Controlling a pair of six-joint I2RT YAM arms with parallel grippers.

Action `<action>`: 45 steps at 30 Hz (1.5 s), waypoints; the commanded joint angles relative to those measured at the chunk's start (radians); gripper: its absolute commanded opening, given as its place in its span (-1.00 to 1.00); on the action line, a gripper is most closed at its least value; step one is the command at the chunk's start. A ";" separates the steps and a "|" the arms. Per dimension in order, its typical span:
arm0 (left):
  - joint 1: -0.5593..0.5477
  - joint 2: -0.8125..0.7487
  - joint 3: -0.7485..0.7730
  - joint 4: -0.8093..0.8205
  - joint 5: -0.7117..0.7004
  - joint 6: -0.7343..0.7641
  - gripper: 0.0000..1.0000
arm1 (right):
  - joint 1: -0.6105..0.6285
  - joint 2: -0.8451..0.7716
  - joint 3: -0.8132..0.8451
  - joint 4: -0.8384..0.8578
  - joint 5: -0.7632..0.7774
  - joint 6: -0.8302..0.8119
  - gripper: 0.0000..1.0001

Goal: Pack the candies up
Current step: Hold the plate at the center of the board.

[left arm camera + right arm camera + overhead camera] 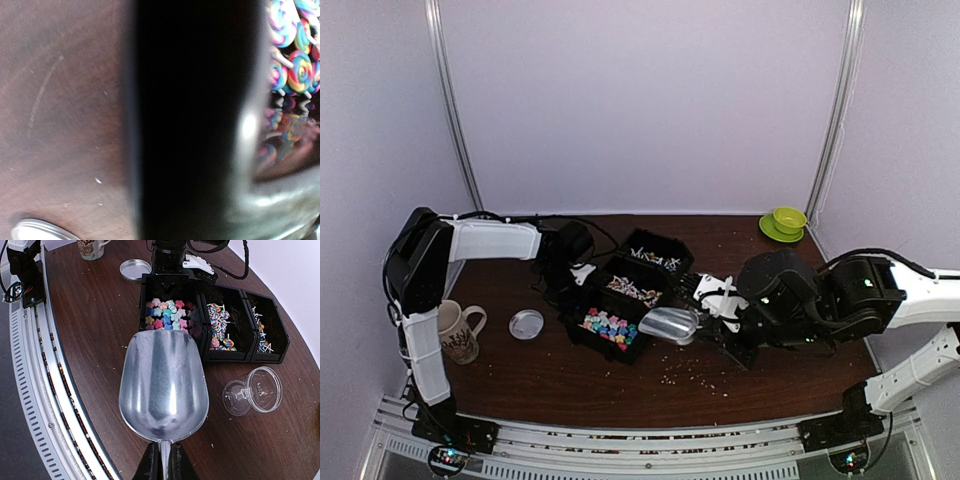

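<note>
1. Top view.
   - Left gripper (pixel 576 283): closed at the left rim of the bin (pixel 603 348); judged to be clamped on it to steady the row for scooping.
   - Right gripper (pixel 708 312): clamped on the handle of the scoop (pixel 668 325). Bowl empty, mouth toward the bin at 10 o'clock.
   - Candies (pixel 610 326): all in the bins, none packed yet.
2. Left wrist view.
   - Black bin (pixel 195 120) wall filling the centre, too close and blurred to show the fingers.
   - Swirl lollipops (pixel 295 70) at 2 o'clock.
3. Right wrist view.
   - Scoop (pixel 162 385) handle pinched at 6 o'clock.
   - Candies (pixel 165 315) at 12 o'clock: chunky pastel stars in pink, blue, yellow and green, piled loose.
   - Lollipops in the next bin, white sticks (pixel 262 335) in the far one.
   - Clear jar (pixel 252 390) at 3 o'clock, empty; judged to be the packing target.
</note>
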 commanded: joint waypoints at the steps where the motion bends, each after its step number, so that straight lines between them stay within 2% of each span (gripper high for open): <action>1: 0.003 -0.066 -0.064 0.107 0.196 -0.035 -1.00 | -0.004 0.007 0.060 -0.035 0.032 -0.013 -1.00; 14: 0.035 -0.111 -0.194 0.283 0.458 -0.056 -1.00 | -0.004 -0.018 0.089 -0.055 0.045 -0.004 -1.00; 21: 0.037 -0.115 -0.273 0.451 0.624 -0.136 -1.00 | -0.005 -0.049 0.099 -0.052 0.034 0.000 -1.00; 31: 0.037 -0.082 -0.340 0.642 0.769 -0.252 -1.00 | -0.004 -0.001 0.152 -0.103 0.062 0.002 -1.00; 36: 0.052 -0.148 -0.309 0.540 0.671 -0.195 -1.00 | -0.006 0.059 0.226 -0.176 0.078 -0.014 -1.00; 41: 0.052 -0.232 -0.229 0.295 0.397 -0.095 -1.00 | -0.014 0.140 0.293 -0.245 0.075 -0.041 -1.00; 45: 0.052 -0.281 -0.195 0.185 0.271 -0.051 -1.00 | -0.014 0.214 0.332 -0.276 0.082 -0.060 -1.00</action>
